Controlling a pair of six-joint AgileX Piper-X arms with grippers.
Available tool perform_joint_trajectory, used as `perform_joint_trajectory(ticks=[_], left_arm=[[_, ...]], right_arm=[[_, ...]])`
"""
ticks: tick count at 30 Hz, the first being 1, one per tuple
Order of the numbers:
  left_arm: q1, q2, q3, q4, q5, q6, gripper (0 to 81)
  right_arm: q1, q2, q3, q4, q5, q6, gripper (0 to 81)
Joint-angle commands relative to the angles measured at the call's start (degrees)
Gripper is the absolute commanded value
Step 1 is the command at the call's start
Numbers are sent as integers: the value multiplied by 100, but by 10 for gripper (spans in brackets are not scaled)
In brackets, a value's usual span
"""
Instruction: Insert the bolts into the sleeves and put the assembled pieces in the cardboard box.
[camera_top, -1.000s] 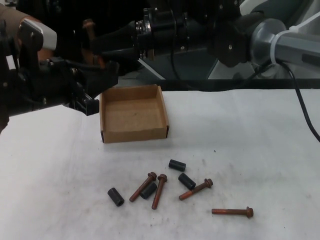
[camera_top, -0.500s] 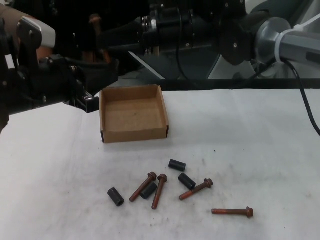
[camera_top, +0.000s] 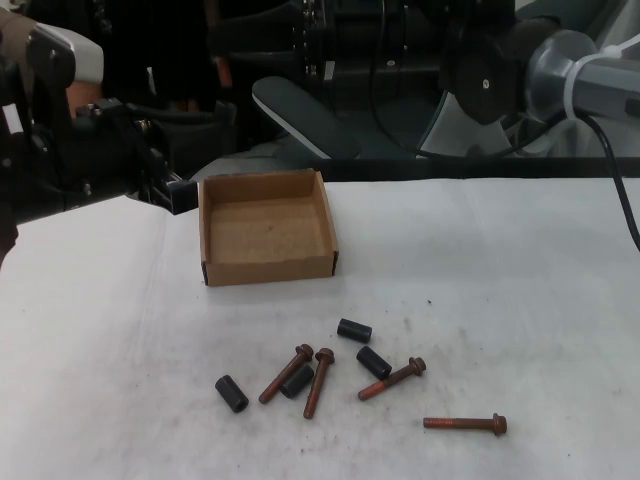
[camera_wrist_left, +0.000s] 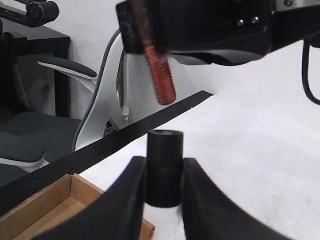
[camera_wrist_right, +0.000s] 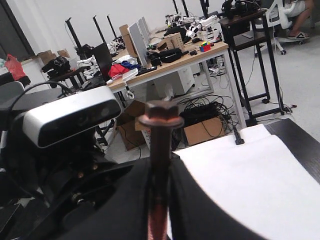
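Starting at the left of the high view, the left arm is seen just beside the box (camera_top: 265, 265), its tip lost against the dark background. In the left wrist view the left gripper (camera_wrist_left: 164, 175) is clamped on a sleeve (camera_wrist_left: 164, 147), which is held upright with its lower end showing between the fingers (camera_wrist_left: 127, 200). One corner of the box is cut off at that view's edge.

On the table (camera_top: 520, 300), in front of the box, four loose sleeves (camera_top: 231, 392) and four loose bolts (camera_top: 465, 423) are scattered. One sleeve is partly covered between two bolts.

Farther right and higher, the right arm is hard to separate from the dark room behind it, and a short orange stretch of the bolt (camera_top: 222, 72) can be made out. In the right wrist view the right gripper (camera_wrist_right: 160, 172) is closed on the bolt's shank, with the head left standing clear above the fingers (camera_wrist_right: 187, 195). The lower shank is hidden and cut off. In the left wrist view the bolt's threaded end is seen tilted, above the sleeve's open mouth and apart from it, while its head is out of view beyond the top edge.
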Motion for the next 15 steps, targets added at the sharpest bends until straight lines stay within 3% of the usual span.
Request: perform_joint_trajectory(ticks=[1, 15], left_arm=[[-9, -59, -61, -238, 83, 7, 4], [-9, -59, -61, -257, 83, 8, 4]], right_arm=[[-9, -57, -23, 11, -44, 42, 2], [29, -57, -20, 370, -44, -100, 2]])
